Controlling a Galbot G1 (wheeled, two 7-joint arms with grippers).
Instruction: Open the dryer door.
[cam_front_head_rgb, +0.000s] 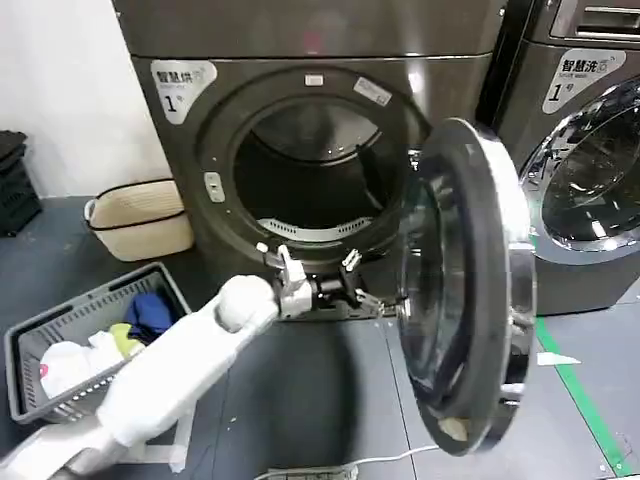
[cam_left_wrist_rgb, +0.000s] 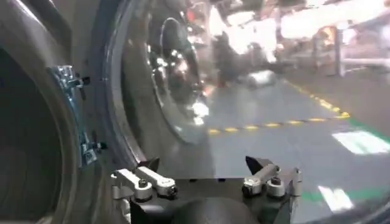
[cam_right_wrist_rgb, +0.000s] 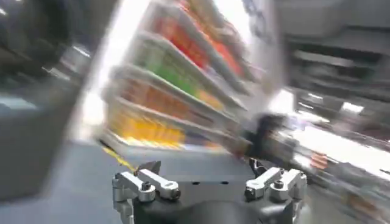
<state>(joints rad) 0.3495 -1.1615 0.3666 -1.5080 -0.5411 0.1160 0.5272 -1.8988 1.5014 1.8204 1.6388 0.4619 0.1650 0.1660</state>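
Observation:
The dryer door, a chrome ring around dark glass, stands swung wide open to the right of the round drum opening. My left arm reaches in low from the left. Its gripper is open just below the opening's lower rim and left of the door, with nothing between its fingers. In the left wrist view the left gripper faces the door's inner glass bowl, with the hinge bracket and the dark drum beside it. The right gripper is open and empty, pointing at blurred store shelves.
A grey laundry basket with clothes sits at the left, a cream basket behind it. A second machine with a slanted white label stands at the right. Green floor tape and a white cable lie near the door.

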